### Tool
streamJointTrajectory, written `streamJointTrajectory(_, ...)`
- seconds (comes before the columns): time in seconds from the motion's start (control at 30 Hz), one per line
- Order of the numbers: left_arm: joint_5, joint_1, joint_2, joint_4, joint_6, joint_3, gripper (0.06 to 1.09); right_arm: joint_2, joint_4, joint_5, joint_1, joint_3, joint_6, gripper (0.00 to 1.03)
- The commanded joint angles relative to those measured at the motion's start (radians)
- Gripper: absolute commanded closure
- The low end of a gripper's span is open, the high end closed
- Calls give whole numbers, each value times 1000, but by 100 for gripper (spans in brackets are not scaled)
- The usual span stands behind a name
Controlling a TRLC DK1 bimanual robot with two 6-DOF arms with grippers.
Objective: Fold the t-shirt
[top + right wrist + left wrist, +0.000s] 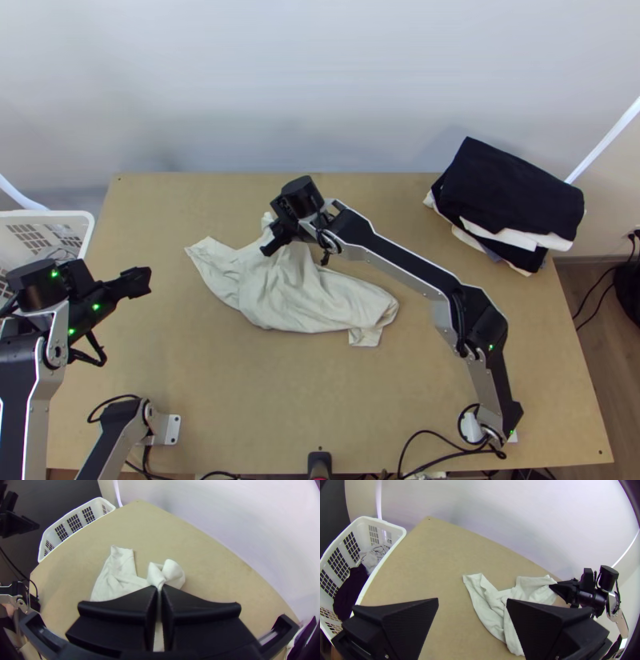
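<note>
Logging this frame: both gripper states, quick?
Left gripper: open, holding nothing.
Right gripper: closed on part of the pale t-shirt, which lies bunched on the table.

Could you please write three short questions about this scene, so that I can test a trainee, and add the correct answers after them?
1. True or false: the left gripper is open.
2. What does the right gripper hold?
a) A part of the pale t-shirt
b) A black garment
c) The rim of a basket
3. Fill in: in the top view, the white basket stands beside the table's ____ edge.

Key: 1. True; 2. a; 3. left
</note>
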Motion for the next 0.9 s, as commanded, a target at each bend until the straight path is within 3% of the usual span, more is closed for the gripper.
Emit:
streamJointTrajectory(0.0,14,-9,30,22,-3,-28,10,-59,20,44,-11,-25,16,100)
streamJointTrajectory(0.27,9,-68,100,186,64,-115,10,-265,46,65,-80,-177,36,100)
streamJointTrajectory(0.57,-11,-137,335,208,112,-25,10,-469,63,65,-146,-344,36,100)
streamJointTrajectory(0.87,-77,-339,561,226,75,118,10,-561,100,65,-167,-454,37,100)
